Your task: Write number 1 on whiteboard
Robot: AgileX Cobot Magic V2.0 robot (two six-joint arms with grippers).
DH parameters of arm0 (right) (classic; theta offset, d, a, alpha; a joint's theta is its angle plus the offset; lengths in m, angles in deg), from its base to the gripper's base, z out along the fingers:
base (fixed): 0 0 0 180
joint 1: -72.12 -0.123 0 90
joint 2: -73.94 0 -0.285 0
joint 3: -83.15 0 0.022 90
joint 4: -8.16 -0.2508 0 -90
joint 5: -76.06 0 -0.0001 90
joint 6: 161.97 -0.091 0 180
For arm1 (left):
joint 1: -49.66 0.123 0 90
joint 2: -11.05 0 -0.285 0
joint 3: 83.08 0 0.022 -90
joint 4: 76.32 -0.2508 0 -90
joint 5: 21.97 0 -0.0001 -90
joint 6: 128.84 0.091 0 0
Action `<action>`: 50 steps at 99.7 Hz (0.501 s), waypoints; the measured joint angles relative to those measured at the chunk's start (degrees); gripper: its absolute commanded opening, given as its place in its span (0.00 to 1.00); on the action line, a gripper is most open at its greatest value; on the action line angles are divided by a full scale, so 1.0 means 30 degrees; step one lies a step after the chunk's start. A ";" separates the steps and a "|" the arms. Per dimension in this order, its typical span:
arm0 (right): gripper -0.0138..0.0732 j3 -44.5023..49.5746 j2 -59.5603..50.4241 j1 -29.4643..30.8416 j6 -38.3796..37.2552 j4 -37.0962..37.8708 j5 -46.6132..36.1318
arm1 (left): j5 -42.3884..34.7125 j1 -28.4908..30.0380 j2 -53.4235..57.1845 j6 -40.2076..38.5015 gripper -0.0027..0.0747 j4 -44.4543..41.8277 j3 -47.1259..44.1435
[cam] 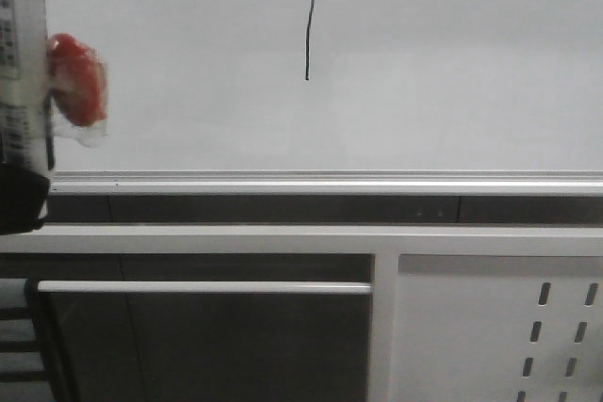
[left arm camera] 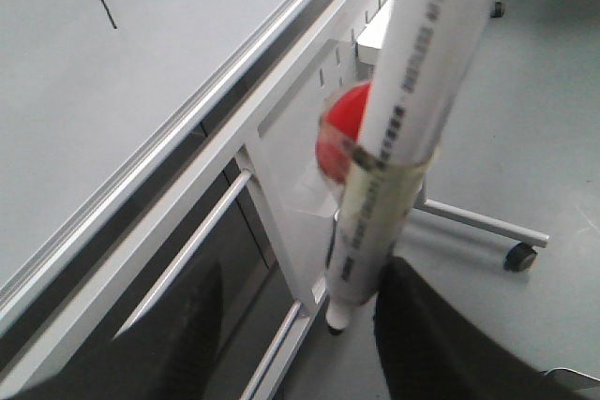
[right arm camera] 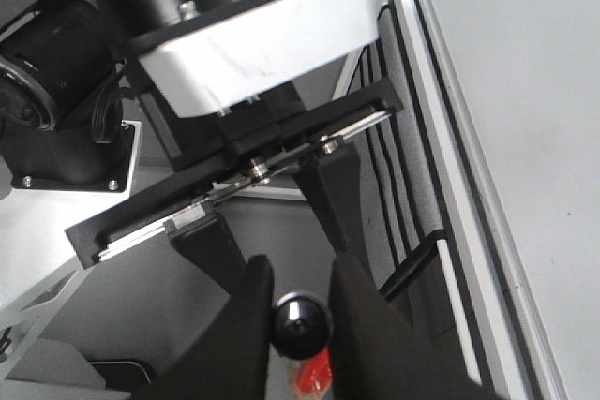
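The left gripper (left arm camera: 361, 316) is clamping the light, stiff, slippery pen (left arm camera: 412, 128) near its tail, at nine o'clock from the 1 (cam: 309, 35); the right gripper's state is unclear

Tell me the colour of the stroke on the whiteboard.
Black; the number 1 shows best in the front view.

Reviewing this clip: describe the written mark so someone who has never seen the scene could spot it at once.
Find the whiteboard, the large pale board edged below by a silver rail. The number 1 sits in its upper middle: a thin black near-vertical stroke, slightly bowed, with a tiny hook on top. It is the only pen line on the board.
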 measured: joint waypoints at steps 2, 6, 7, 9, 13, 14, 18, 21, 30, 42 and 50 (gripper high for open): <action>0.09 0.0000 0.0000 0.0081 0.0000 0.0035 0.0039 | -0.0049 0.0000 -0.0071 0.0044 0.47 0.0000 0.0062; 0.09 -0.0034 0.0000 0.0247 0.0000 0.0037 0.0211 | -0.0187 0.0000 -0.0294 0.0151 0.47 0.0000 0.0217; 0.09 -0.0028 0.0000 0.0297 0.0000 0.0037 0.0288 | -0.0224 0.0000 -0.0375 0.0221 0.47 0.0000 0.0270; 0.09 -0.0028 0.0000 0.0399 0.0000 0.0037 0.0326 | -0.0272 0.0000 -0.0467 0.0262 0.47 0.0000 0.0328; 0.09 -0.0028 0.0000 0.0613 -0.0009 0.0037 0.0523 | -0.0383 0.0000 -0.0755 0.0399 0.47 0.0000 0.0520; 0.09 -0.0028 0.0000 0.0650 -0.0009 0.0037 0.0594 | -0.0378 0.0000 -0.0869 0.0447 0.47 0.0000 0.0549; 0.09 -0.0028 0.0032 0.0862 -0.0009 0.0037 0.0779 | -0.0419 0.0000 -0.1164 0.0489 0.47 0.0000 0.0717; 0.09 -0.0028 0.0032 0.0996 -0.0009 0.0037 0.0973 | -0.0465 0.0000 -0.1496 0.0589 0.47 0.0000 0.0825; 0.09 -0.0028 0.0032 0.1450 -0.0009 0.0062 0.1316 | -0.0828 0.0000 -0.2437 0.0934 0.46 0.0000 0.1112; 0.09 -0.0028 0.0032 0.2053 -0.0009 0.0062 0.1607 | -0.1199 0.0000 -0.3917 0.1372 0.46 0.0077 0.1555; 0.09 -0.0028 0.0032 0.2422 -0.0009 0.0078 0.1828 | -0.1339 0.0000 -0.4786 0.1505 0.46 0.0077 0.2013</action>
